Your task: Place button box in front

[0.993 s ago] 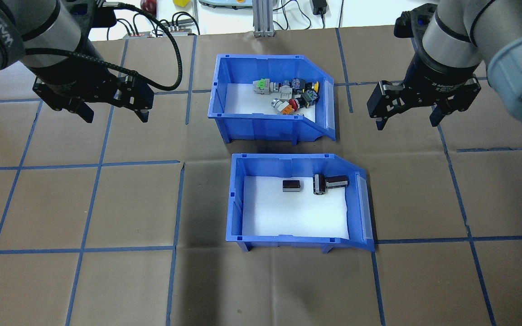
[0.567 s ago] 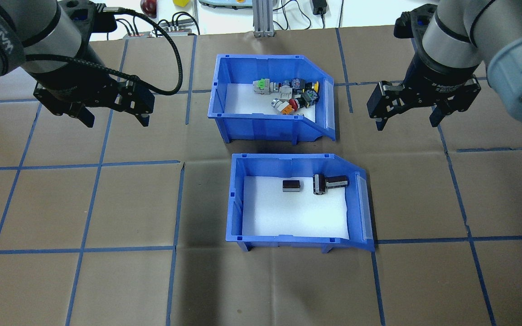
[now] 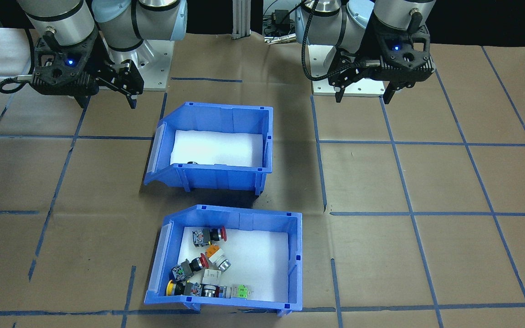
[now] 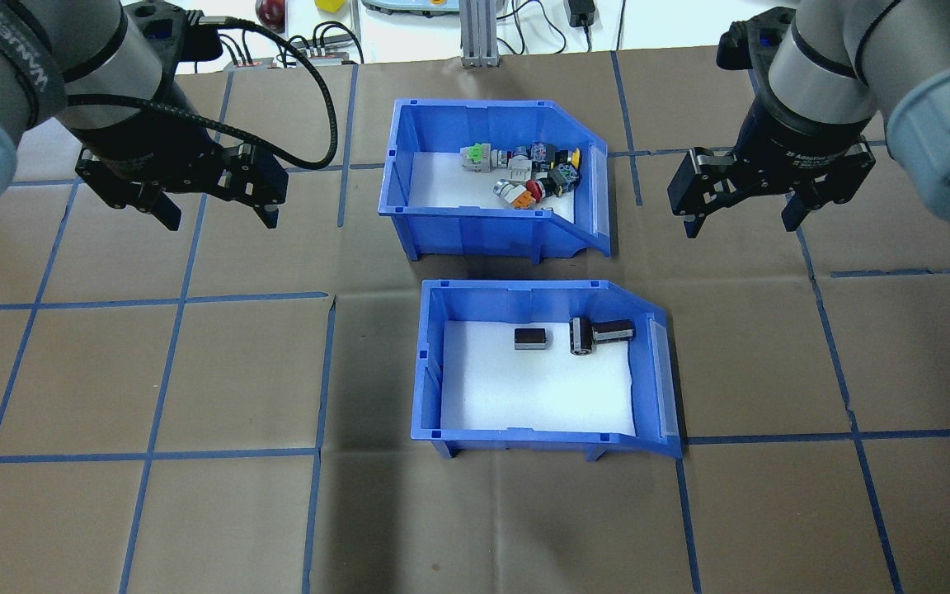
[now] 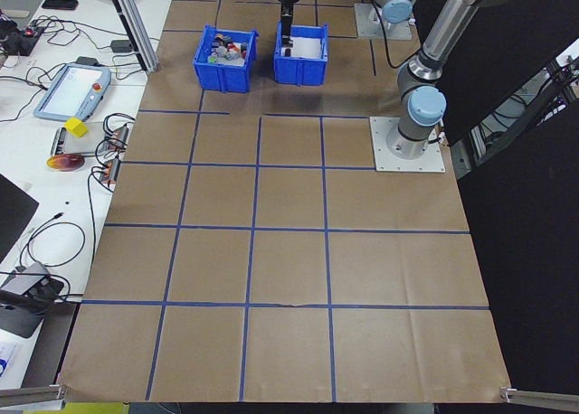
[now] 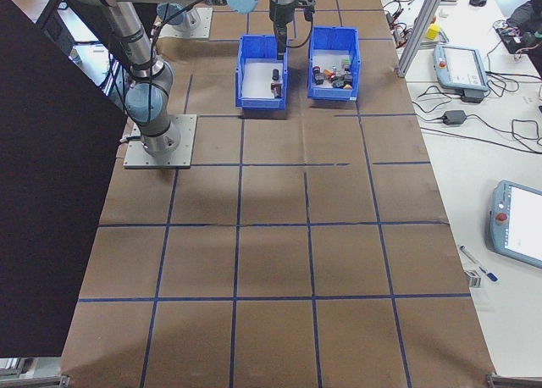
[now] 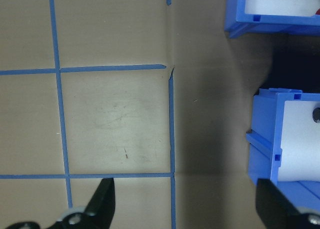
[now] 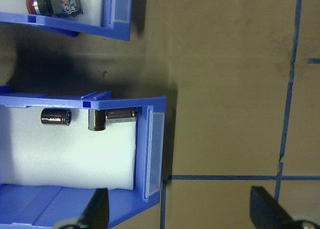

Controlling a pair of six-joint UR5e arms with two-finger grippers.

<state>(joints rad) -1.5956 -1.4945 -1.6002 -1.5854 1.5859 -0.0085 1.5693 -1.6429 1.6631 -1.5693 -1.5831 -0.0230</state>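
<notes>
The button box (image 4: 475, 235), a blue bin with colourful push-buttons on white foam, stands at the far middle of the table, behind a second blue bin. In the front-facing view the button box (image 3: 294, 259) is the nearer one. My left gripper (image 4: 219, 219) hangs open left of it, above bare table, with nothing between its fingers. My right gripper (image 4: 739, 224) hangs open to its right, also empty. The left wrist view shows a corner of the box (image 7: 270, 19), and the right wrist view shows its sloped end (image 8: 75, 26).
The other blue bin (image 4: 430, 371), holding three dark cylinders (image 4: 599, 334) on foam, sits directly between the button box and the robot's side. Brown paper with blue tape lines covers the table. Cables and an aluminium post (image 4: 475, 33) lie beyond the far edge.
My left gripper has barely moved. The right gripper and both bins have not moved.
</notes>
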